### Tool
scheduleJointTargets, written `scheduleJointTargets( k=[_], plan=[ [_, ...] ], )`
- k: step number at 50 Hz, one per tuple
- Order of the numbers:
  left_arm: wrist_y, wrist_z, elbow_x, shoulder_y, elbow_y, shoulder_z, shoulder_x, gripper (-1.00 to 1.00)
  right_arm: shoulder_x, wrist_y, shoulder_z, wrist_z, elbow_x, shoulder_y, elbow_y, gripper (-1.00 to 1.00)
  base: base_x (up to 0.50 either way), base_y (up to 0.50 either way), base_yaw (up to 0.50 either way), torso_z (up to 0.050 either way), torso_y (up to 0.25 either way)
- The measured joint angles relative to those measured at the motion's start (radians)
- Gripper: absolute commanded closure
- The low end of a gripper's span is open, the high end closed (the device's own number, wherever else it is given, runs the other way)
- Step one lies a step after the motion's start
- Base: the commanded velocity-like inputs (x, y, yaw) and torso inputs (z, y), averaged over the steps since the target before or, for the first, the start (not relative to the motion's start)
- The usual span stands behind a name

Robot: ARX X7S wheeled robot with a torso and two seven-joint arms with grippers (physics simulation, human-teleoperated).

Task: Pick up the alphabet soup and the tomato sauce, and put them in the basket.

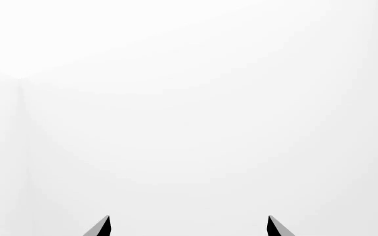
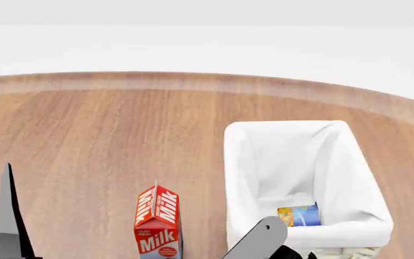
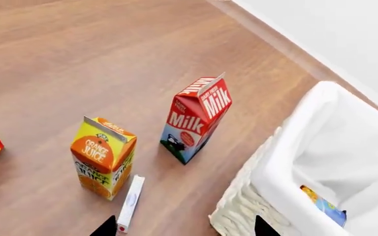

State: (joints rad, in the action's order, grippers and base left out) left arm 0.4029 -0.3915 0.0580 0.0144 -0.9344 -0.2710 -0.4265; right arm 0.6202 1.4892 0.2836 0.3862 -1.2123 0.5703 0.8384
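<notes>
Alphabet soup [image 2: 299,215] lying inside basket [image 2: 239,162], near its front wall. Right gripper [image 3: 183,227] spread, empty; left gripper [image 1: 189,227] likewise parted

basket [image 2: 239,178]: showing cream woven wicker, white cloth lining
alphabet soup [image 2: 299,215]: showing blue label with orange-yellow picture
milk carton [image 3: 196,119]: showing red top with white lettering, blue-and-white base
orange juice carton [image 3: 104,157]: showing yellow with orange, green accents
small box [image 3: 130,202]: showing white
table [image 2: 99,140]: showing brown wood grain
</notes>
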Motion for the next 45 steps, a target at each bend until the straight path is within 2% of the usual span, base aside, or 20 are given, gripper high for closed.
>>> scheduleJointTargets(
  k=[10,29,45],
  plan=[
    [-0.002,-0.002,-0.002,0.0,0.001,0.001,-0.002,-1.0,0.04,-0.007,0.05,0.023,-0.015,-0.071,0.023,-1.0,0.0,0.0,0.0,0.0,0.0],
    [0.006,-0.004,-0.003,0.0,-0.008,-0.001,-0.005,-1.0,0.092,-0.122,0.168,0.063,0.099,-0.289,0.066,-1.0,0.0,0.0,0.0,0.0,0.0],
    [0.01,-0.007,-0.002,-0.001,-0.013,-0.003,-0.008,-1.0,0.114,-0.193,0.258,0.088,0.166,-0.395,0.08,-1.0,0.0,0.0,0.0,0.0,0.0]
  ],
)
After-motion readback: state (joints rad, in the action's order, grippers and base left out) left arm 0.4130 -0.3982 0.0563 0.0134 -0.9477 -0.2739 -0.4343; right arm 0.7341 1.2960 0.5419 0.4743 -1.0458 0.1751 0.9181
